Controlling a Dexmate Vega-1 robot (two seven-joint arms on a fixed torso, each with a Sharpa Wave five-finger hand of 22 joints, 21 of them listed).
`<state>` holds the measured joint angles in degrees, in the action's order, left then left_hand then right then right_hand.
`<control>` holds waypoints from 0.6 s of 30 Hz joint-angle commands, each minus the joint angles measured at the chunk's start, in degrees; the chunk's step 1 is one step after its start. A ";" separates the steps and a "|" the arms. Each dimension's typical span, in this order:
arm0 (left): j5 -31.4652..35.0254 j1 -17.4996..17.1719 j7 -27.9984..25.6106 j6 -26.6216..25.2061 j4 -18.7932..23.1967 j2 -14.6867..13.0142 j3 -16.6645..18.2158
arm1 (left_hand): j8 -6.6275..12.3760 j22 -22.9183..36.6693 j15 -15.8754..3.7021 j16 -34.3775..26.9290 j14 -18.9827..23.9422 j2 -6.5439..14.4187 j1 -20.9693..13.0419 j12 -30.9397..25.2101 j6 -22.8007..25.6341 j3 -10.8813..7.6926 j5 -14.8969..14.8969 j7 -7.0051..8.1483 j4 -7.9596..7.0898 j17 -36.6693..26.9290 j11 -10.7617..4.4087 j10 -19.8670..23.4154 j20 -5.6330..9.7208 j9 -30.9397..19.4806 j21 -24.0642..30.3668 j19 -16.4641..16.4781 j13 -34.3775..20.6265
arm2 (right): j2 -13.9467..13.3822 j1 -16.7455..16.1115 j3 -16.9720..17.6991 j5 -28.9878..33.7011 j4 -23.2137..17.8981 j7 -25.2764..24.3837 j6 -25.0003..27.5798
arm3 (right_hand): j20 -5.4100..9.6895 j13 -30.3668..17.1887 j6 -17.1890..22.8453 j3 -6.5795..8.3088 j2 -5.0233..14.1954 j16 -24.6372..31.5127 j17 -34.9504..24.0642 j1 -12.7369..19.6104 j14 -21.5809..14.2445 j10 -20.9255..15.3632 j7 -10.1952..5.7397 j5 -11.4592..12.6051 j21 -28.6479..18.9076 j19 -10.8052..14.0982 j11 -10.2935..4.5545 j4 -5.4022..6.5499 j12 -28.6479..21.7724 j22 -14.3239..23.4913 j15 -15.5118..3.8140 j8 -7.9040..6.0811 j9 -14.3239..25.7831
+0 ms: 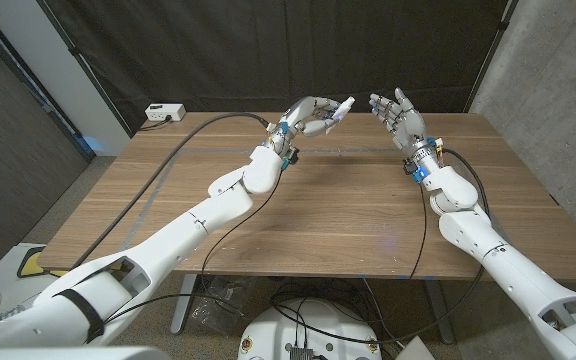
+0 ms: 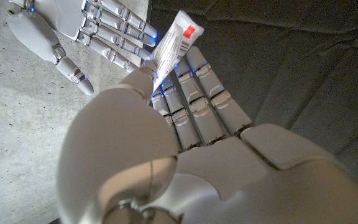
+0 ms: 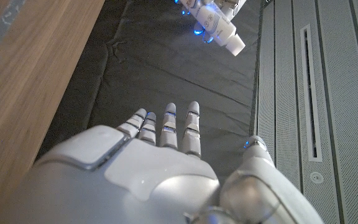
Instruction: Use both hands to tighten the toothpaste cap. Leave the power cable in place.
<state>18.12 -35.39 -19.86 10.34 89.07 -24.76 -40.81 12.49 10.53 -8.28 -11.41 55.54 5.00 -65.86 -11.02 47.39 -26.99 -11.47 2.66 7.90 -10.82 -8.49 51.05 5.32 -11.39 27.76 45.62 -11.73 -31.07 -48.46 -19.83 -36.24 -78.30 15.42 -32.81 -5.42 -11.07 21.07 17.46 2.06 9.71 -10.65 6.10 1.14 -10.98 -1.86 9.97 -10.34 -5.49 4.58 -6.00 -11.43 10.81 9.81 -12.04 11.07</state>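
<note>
My left hand (image 1: pixel 310 117) is raised above the far middle of the table and grips a white toothpaste tube (image 1: pixel 340 111), whose capped end points toward my right hand. In the left wrist view the tube (image 2: pixel 174 42) sticks out past my fingers, a red mark near its end. My right hand (image 1: pixel 398 117) is held up a short way to the right of the tube, fingers spread and holding nothing, a small gap between them and the cap. In the right wrist view the cap end (image 3: pixel 229 34) hangs beyond my own right hand (image 3: pixel 166 162).
A black power cable (image 1: pixel 183 150) runs across the far left of the wooden table (image 1: pixel 298 220) from a white power strip (image 1: pixel 165 113) on the back left edge. Dark curtains hang behind the table, a concrete wall at right.
</note>
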 commanded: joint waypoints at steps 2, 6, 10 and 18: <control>-1.09 -0.96 -0.57 1.20 -0.88 0.60 0.50 | -0.09 0.20 -3.55 0.05 -0.19 0.06 0.38 -0.17 -0.10 -0.46 -0.37 -0.17 0.00 -0.06 -0.07 0.18 0.89 -0.12 0.15 -0.31 -0.18 | -1.01 0.47 -1.88 0.69 -2.40 1.22 1.20 | -1.94 -0.12 0.67 -0.42 -0.16 0.08 -0.09 -0.81 1.98 1.39 -1.62 0.08 0.13 -2.68 0.18 0.12 0.14 0.24 0.08 0.11 0.16; -1.70 -0.83 -0.01 1.73 -1.43 0.59 0.49 | -0.08 0.21 -3.63 0.00 -0.14 0.06 0.41 -0.20 0.00 -0.58 -0.39 -0.02 0.01 -0.06 -0.06 0.24 0.89 -0.12 0.20 -0.31 -0.18 | -1.00 0.28 -2.01 0.37 -2.32 1.70 0.87 | -1.50 -0.10 1.99 -0.59 -0.16 0.06 -0.07 -1.09 3.44 2.59 -2.33 0.13 -0.04 -3.95 0.07 0.24 0.28 0.32 -0.57 -0.28 0.15; -1.41 -0.76 -0.35 2.12 -1.65 0.70 0.45 | -0.08 0.21 -3.61 -0.02 -0.13 0.03 0.46 -0.19 0.05 -0.64 -0.40 -0.06 0.01 -0.06 -0.03 0.22 0.87 -0.12 0.21 -0.36 -0.18 | -0.56 -0.32 -1.73 -0.95 -2.51 1.53 1.00 | -1.01 -0.10 3.36 -0.63 -0.10 0.31 -0.05 -1.17 3.57 2.84 -3.04 0.16 -0.26 -4.45 0.12 0.27 0.15 0.37 -0.87 -0.69 0.16; -2.87 0.15 0.76 2.25 -4.50 1.64 0.08 | 0.02 0.22 -3.68 -0.24 0.37 0.08 0.50 -0.32 0.46 -0.94 -0.45 -0.21 0.03 -0.06 -0.06 0.56 0.99 -0.12 0.42 -0.14 -0.19 | -0.34 -0.92 -1.50 -0.94 -2.50 0.16 1.46 | -0.76 -0.08 9.23 -0.33 0.51 1.80 0.13 -0.61 -0.86 -0.83 -3.87 0.23 -1.98 -1.96 -0.48 -0.01 -1.75 0.43 0.49 -2.42 0.39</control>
<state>16.86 -36.00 -20.14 12.01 87.25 -24.00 -40.46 12.49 10.53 -8.28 -11.40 55.54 5.39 -65.47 -11.02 47.39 -27.46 -11.69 2.66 7.90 -10.80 -8.49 51.05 5.32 -11.39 27.76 45.62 -11.73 -31.67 -48.62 -21.32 -36.49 -80.48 16.29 -32.03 -6.06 -11.07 29.54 17.15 2.06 11.05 -10.38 5.21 0.79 -11.15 -5.53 9.96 -11.70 -7.68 4.10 -5.68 -12.55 11.08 10.09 -13.89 11.35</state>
